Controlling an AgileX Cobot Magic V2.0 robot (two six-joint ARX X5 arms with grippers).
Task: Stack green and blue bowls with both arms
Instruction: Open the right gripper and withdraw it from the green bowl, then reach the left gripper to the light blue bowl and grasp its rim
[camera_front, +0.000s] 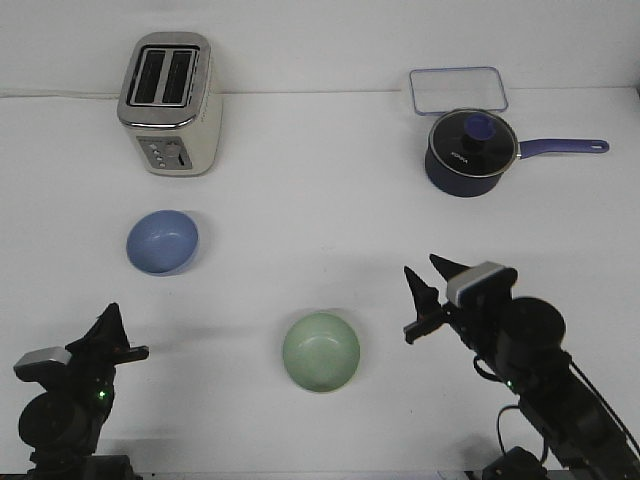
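Front view of a white counter (320, 210). The green bowl (321, 352) is sitting upright near the front centre, and the blue bowl (162, 242) is lying well apart from it to the left rear, just in front of a two-slot toaster (171, 103). The right pincer (432, 282) is hanging beside the green bowl, prongs spread and gripping nothing. The left pincer (108, 334) is holding nothing; it is shut. A lidded saucepan (472, 152) and clear container lid (457, 90) are occupying the right rear.
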